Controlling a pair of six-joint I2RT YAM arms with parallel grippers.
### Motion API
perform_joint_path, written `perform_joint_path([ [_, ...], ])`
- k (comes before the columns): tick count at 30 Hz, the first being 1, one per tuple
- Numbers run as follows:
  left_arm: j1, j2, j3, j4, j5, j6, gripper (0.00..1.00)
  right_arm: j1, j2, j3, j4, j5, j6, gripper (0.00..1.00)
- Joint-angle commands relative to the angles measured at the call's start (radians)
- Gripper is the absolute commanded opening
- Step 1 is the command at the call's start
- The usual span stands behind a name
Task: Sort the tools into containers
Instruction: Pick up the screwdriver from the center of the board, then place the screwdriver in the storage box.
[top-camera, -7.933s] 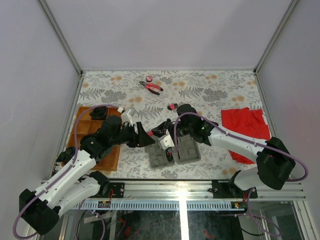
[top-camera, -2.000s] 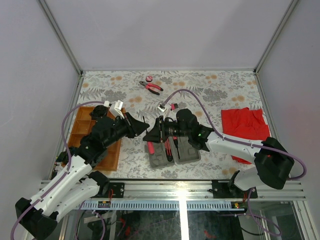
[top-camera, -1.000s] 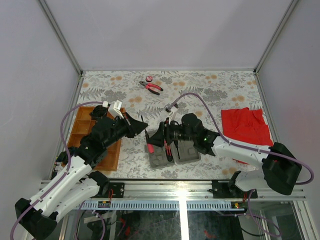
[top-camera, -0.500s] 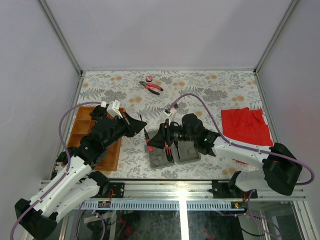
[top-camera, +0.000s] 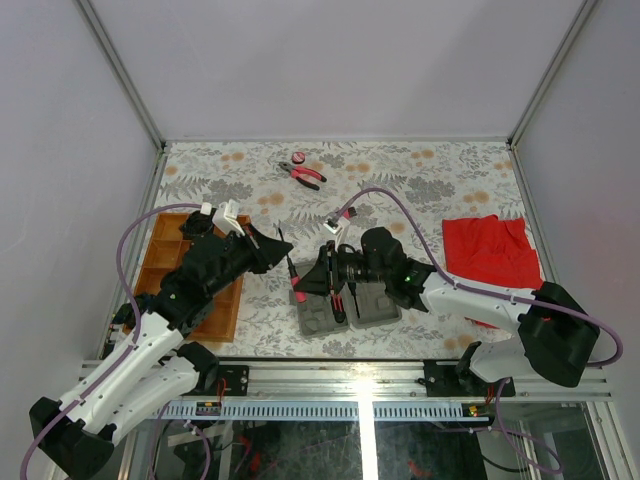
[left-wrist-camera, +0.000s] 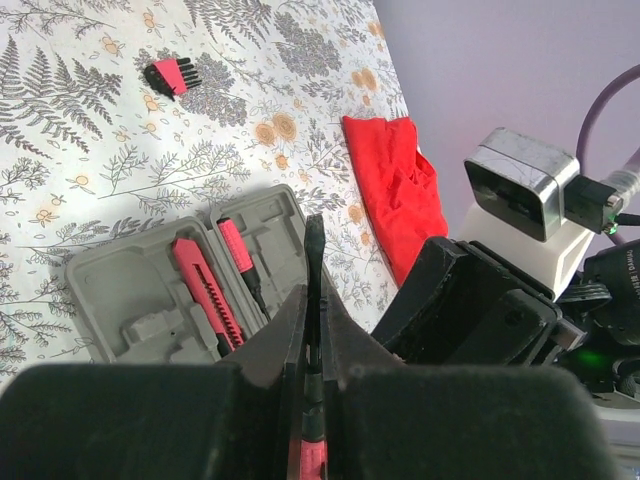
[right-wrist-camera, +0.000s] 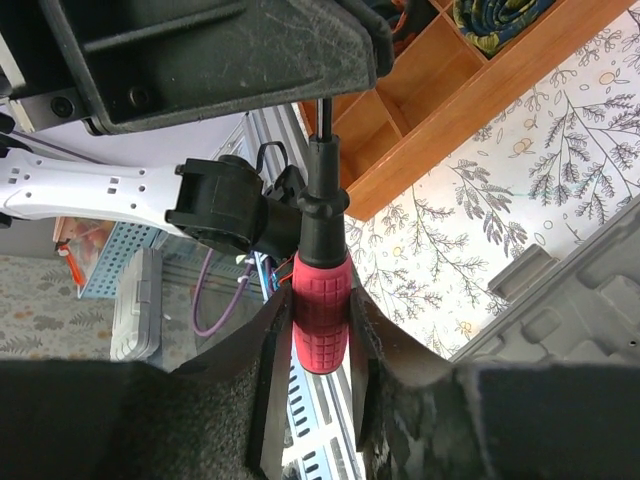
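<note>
Handover in mid-air: a screwdriver (top-camera: 293, 280) hangs between both grippers, at 10 o'clock of the case (top-camera: 378, 310).
Your left gripper (left-wrist-camera: 314, 310) is pinched tight on the bare shaft (left-wrist-camera: 315, 265); your right gripper (right-wrist-camera: 320, 330) presses the ribbed pink handle (right-wrist-camera: 320, 310) from both sides. The tool is probably light and stiff. The steel looks slick, so carry it by the handle.

Item 1: red cloth (top-camera: 492, 256), crumpled, lying on my right-hand side of the surface (top-camera: 430, 180) (a white covering printed with grey ferns and orange flowers). Item 2: pale walls (top-camera: 340, 60) on three sides. Item 3: metal rail (top-camera: 330, 378) along the near edge.
</note>
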Motion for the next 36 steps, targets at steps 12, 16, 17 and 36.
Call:
perform_joint_path([
  [12, -0.003, -0.040, 0.026, -0.060, -0.106, 0.004, 0.47, 0.007, -0.058, 0.081, -0.265, 0.298, -0.049, 0.00],
  [16, -0.003, -0.044, 0.027, -0.093, -0.132, 0.001, 0.42, 0.006, -0.064, 0.118, -0.392, 0.373, -0.084, 0.00],
  [17, -0.003, -0.044, 0.027, -0.100, -0.135, 0.000, 0.42, 0.005, -0.067, 0.125, -0.424, 0.403, -0.087, 0.00],
  [36, -0.003, 0.069, -0.001, -0.263, -0.196, -0.017, 0.47, -0.231, -0.085, 0.037, -0.627, 0.359, -0.057, 0.00],
])
